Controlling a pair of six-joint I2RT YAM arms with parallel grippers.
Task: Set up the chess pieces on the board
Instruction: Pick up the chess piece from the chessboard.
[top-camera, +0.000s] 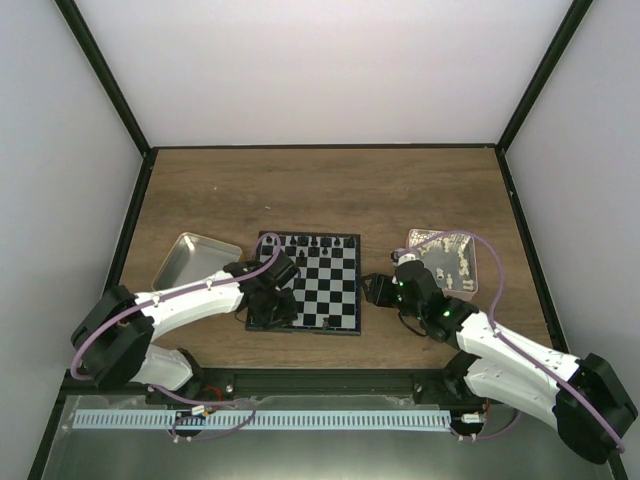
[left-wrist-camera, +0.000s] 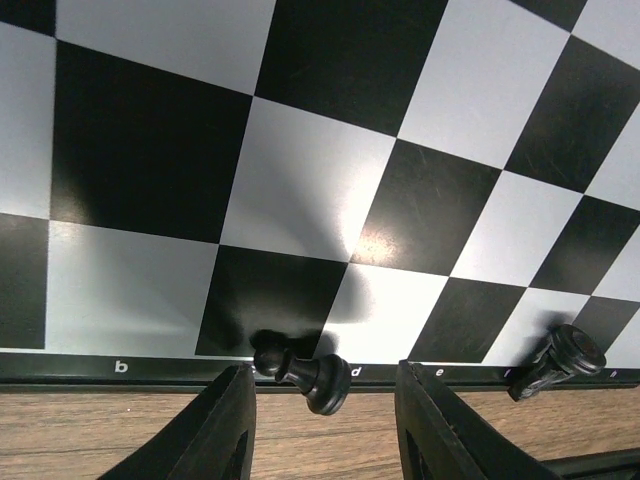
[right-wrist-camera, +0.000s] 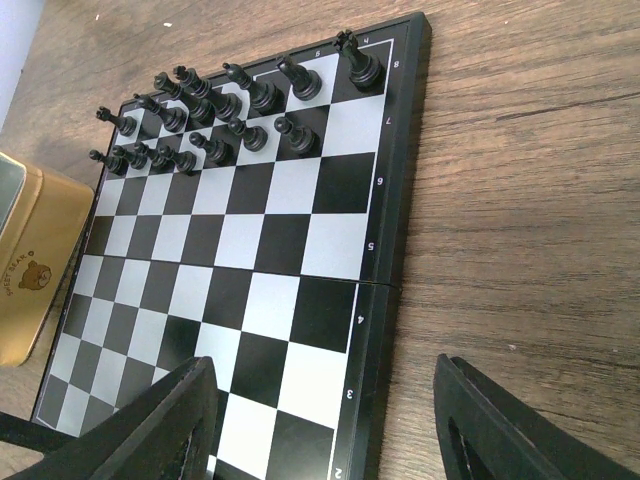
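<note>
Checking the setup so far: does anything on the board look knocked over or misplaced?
Yes. A black pawn lies on its side across the board's near border, between the left gripper's fingers. A second piece lies tipped on the same border further along. Neither stands in a square.

The board (top-camera: 335, 285), flat black-and-white checks inside a thin black border, lies beneath the left gripper (left-wrist-camera: 322, 400), one tiny black pawn (left-wrist-camera: 302, 372) toppled on its border just ahead of that gripper, a second fallen piece (left-wrist-camera: 558, 360) further right, and upright pieces (right-wrist-camera: 215, 110) crowding the two farthest rows.
</note>
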